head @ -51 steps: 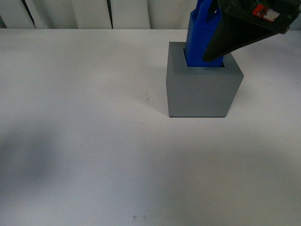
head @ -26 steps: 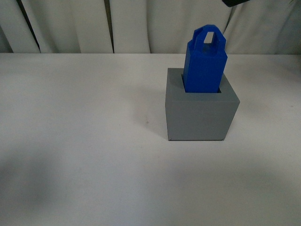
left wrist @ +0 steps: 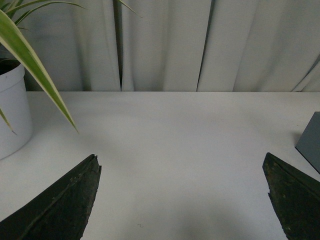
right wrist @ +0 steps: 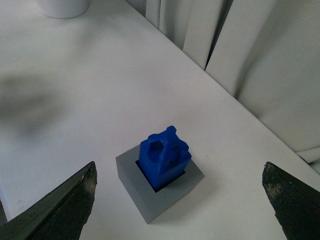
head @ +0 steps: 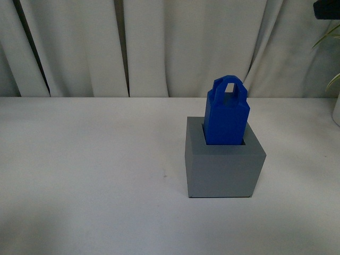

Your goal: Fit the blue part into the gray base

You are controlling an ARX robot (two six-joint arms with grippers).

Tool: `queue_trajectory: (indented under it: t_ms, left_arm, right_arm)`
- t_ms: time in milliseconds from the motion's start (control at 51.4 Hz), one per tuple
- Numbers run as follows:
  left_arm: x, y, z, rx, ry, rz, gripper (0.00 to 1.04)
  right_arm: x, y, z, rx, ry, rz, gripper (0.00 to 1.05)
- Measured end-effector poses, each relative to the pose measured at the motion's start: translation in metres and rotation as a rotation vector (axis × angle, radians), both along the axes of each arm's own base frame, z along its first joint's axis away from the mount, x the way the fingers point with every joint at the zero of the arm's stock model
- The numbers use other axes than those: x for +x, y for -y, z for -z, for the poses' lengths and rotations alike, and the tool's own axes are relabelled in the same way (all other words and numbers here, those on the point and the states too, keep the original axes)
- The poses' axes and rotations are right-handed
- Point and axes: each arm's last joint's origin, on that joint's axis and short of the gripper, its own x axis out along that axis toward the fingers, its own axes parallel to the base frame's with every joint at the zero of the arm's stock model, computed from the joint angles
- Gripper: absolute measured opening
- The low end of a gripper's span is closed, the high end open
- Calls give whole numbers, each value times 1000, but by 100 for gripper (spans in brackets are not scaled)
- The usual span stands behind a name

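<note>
Holding my left gripper [left wrist: 180, 156] spread wide and empty over the white tabletop [head: 79, 159], I see the blue part [head: 227, 117] standing in the gray base [head: 223, 170]. It is possibly not fully seated, so a bump could jam it. My right gripper [right wrist: 180, 165] hangs above it, also spread. White curtains [head: 159, 48] hang behind.

No writing, label, brand or number can be read in any view. The blue part [head: 227, 119] and the gray base [head: 224, 172] show plain faces only.
</note>
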Motion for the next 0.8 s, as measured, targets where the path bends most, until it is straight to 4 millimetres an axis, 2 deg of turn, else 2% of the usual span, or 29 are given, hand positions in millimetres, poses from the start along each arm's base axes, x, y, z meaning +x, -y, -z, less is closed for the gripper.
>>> queue_trajectory:
  t_ms: [78,136,156,175,292,350,467,545,642,797]
  left_arm:
    - [0,0,0,0,0,0,99]
    - [0,0,0,0,0,0,99]
    - [0,0,0,0,0,0,99]
    - [0,0,0,0,0,2,99]
    - [0,0,0,0,0,-3,99]
    - [0,0,0,0,0,-2,99]
    - [0,0,0,0,0,0,99]
    - [0,0,0,0,0,0,99]
    - [0,0,0,0,0,0,99]
    - [0,0,0,0,0,-1,99]
  right_arm:
    - [0,-2,2,0,7,61,95]
    - [-3,-6,8,-15,132,288,87]
    - [-7,-4,14,18,183,469,81]
    - [-10,-3,18,54,215,555,78]
    - [-34,13,39,255,328,896,56]
    - [-43,16,48,295,332,917,47]
    - [-67,21,80,323,289,921,19]
    - [-79,27,91,332,281,896,1]
    - [-92,34,102,333,286,929,2]
    - [-109,34,116,336,288,925,2]
